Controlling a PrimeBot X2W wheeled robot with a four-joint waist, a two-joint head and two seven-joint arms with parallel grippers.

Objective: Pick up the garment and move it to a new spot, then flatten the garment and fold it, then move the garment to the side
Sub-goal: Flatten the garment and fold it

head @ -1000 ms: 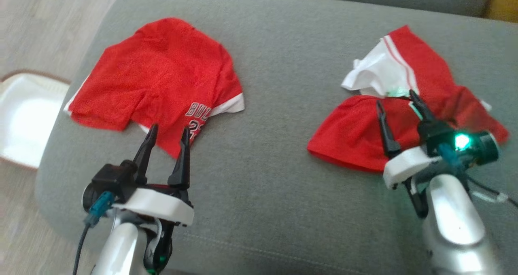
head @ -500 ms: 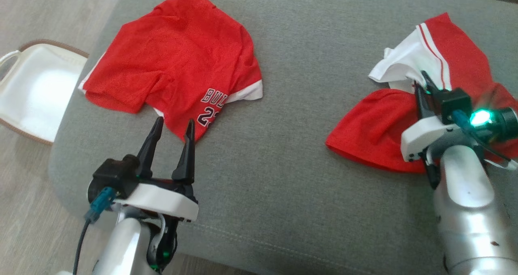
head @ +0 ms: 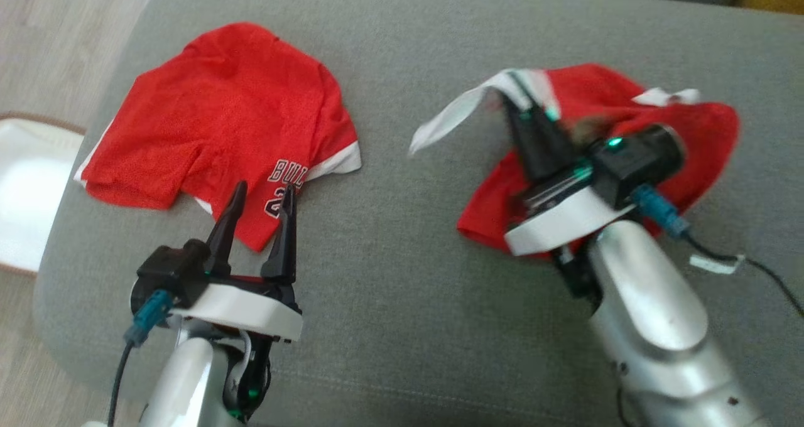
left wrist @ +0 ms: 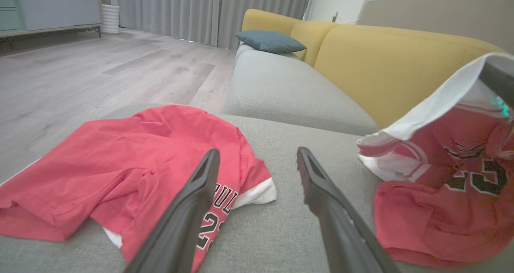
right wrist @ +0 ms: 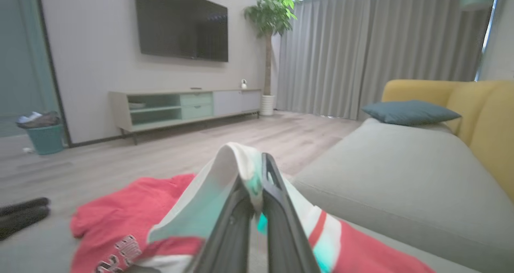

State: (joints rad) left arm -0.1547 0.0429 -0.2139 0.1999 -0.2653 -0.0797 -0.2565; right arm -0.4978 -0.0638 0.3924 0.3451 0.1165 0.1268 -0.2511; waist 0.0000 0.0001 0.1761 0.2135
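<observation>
Since half a second ago the right gripper (right wrist: pixel 257 172) has swung left and upward, drawing one edge of the jersey (head: pixel 684 132) with it. The head camera has shifted too, so we go by the cloth, which now rises in a peak where it lay bunched.

We take the scene from the largest thing down. The grey seat (head: pixel 402 326) carries both garments. The jersey lies on its right half, most of it resting on the cushion and only the left part lifted. A second red shirt (head: pixel 220 113) lies spread on the left half, well apart from the jersey.

The right gripper is pinched tight on the jersey's white hem (head: pixel 452 116), and a loose strip of hem trails off to the left. The left gripper (head: pixel 264 188) stands with fingers spread and empty above the shirt's near printed corner; we cannot tell whether it touches the cloth.

What worries us is the grip — it takes only a thin fold at the very edge. The jersey's bulk drags on a rough cushion, so a quick pull could slide the hem out of the fingers. A low carry would leave the cloth rolled and harder to flatten. Carrying it too far left could drop the jersey onto the shirt and tangle the two, and the open left fingers could snag the shirt's corner if they dip.
</observation>
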